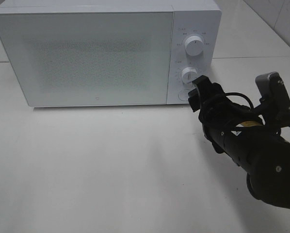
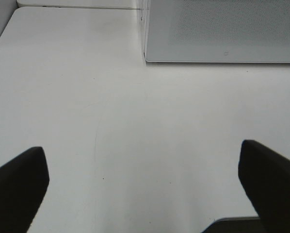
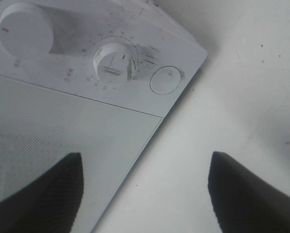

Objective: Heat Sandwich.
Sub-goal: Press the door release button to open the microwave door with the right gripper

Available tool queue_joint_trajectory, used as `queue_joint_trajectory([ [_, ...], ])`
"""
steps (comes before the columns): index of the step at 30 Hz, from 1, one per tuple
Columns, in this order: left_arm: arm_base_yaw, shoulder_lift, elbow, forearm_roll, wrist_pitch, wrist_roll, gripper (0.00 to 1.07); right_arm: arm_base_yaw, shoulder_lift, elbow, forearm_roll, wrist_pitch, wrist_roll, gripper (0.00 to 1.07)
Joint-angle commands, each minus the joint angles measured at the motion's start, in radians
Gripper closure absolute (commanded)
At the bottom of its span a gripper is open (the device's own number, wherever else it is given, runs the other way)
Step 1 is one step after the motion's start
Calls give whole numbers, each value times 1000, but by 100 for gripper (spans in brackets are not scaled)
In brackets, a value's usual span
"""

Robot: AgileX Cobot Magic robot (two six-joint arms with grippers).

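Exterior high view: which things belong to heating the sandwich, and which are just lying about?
Part of the job:
- white box-shaped microwave, door closed
- its lower white round knob
- its round flat button
- right gripper, open, close by that knob and button

Not in use:
- white table top
- left gripper, open, above the table

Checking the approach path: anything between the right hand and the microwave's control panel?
Nothing visible. The right hand, open and empty, sits just in front of the lower knob and round button. The microwave door is shut.
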State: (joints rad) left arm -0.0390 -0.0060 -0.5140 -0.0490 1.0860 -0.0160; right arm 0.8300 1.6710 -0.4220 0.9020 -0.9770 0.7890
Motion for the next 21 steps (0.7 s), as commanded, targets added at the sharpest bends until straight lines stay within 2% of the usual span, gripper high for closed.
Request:
queue_joint_trajectory([
  [1,1,-4,-1,-8,-13,-3,7,3,-4,-7,-1,0,158,48],
  [3,1,-4,-1,-8,-13,-3,7,3,-4,-7,-1,0,238,55],
  [4,1,-4,-1,-8,-13,-3,7,3,-4,-7,-1,0,238,55],
  [8,1,-4,-1,-8,-13,-3,7,3,-4,-7,-1,0,371,76],
  [9,1,-4,-1,-8,-13,-3,7,3,-4,-7,-1,0,371,76],
  [10,1,-4,-1,-8,-13,-3,7,3,-4,-7,-1,0,400,87],
  [13,1,-4,-1,-8,-13,-3,7,3,-4,-7,0,0,423,102],
  [14,1,-4,-1,-8,-13,-3,7,3,-4,-7,0,0,423,102],
  [15,1,-4,-1,-8,-13,-3,7,3,-4,-7,1,0,423,107],
  [21,1,-4,-1,-8,-13,-3,7,3,-4,-7,26,0,423,107],
])
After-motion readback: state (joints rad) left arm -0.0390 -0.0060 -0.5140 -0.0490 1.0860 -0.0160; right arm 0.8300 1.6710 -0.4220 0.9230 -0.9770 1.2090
